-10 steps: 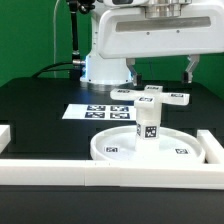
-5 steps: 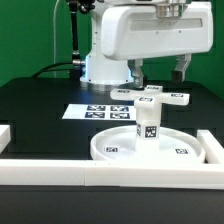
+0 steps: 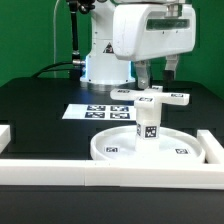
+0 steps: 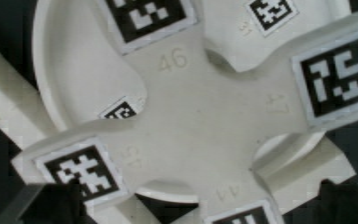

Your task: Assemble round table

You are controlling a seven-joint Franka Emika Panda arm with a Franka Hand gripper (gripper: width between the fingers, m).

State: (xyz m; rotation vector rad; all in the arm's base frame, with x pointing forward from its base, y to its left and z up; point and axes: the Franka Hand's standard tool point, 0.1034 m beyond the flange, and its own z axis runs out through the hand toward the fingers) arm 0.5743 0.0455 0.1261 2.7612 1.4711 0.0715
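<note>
On top of the leg (image 3: 147,127), the foot piece (image 3: 152,97) is in plain view.

- Gripper (image 3: 158,71): fingertips apart.
- Cross-shaped foot piece (image 3: 152,97): in plain view on top of the leg (image 3: 147,128); its arms were cut off by the wrist view's edges (image 4: 194,120).
- Round disc (image 3: 150,150): far rim partly hidden behind the leg.
</note>
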